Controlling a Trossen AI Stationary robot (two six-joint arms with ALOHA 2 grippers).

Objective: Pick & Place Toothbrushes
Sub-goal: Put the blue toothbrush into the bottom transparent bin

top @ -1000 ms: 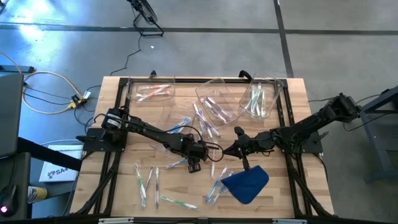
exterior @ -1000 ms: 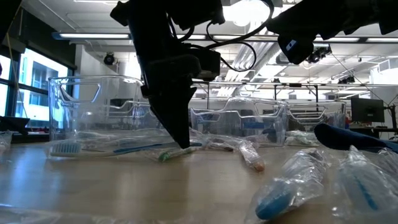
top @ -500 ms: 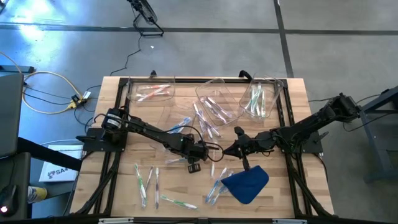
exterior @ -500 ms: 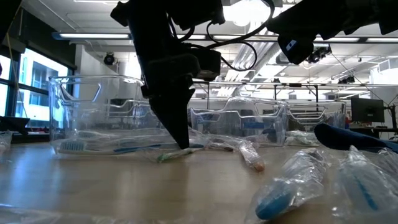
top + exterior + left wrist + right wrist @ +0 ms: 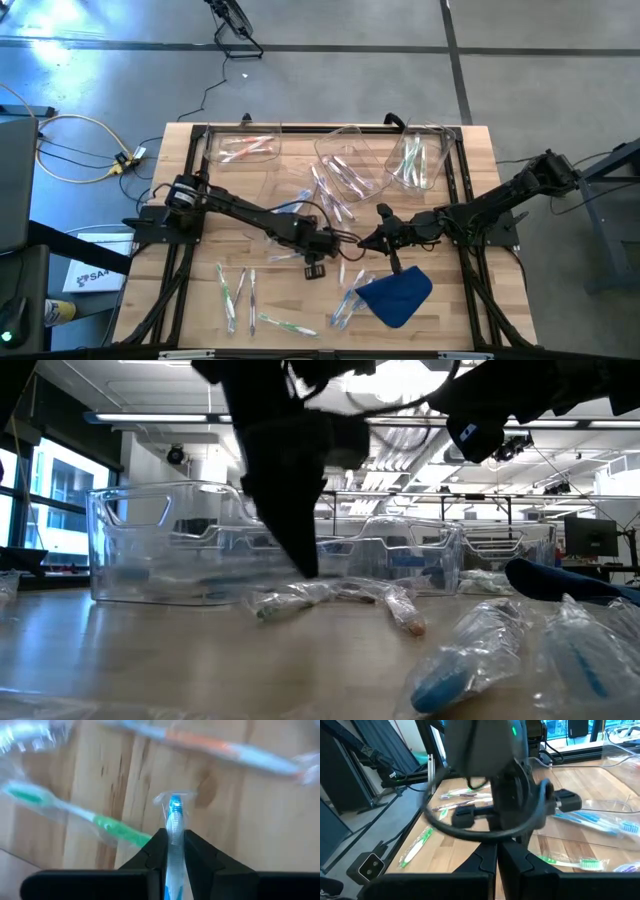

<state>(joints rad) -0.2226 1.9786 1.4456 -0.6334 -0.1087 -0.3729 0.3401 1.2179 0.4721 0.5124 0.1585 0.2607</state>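
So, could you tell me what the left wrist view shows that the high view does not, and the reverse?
Only the left wrist view shows the left gripper shut on a blue toothbrush, beside a green toothbrush on the wood. Only the high view shows the whole table, the clear bins, the blue cloth and the right gripper at mid-table. Both show wrapped toothbrushes lying loose on the tabletop.

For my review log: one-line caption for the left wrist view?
Left end effector shut on a blue toothbrush, above the wooden table.
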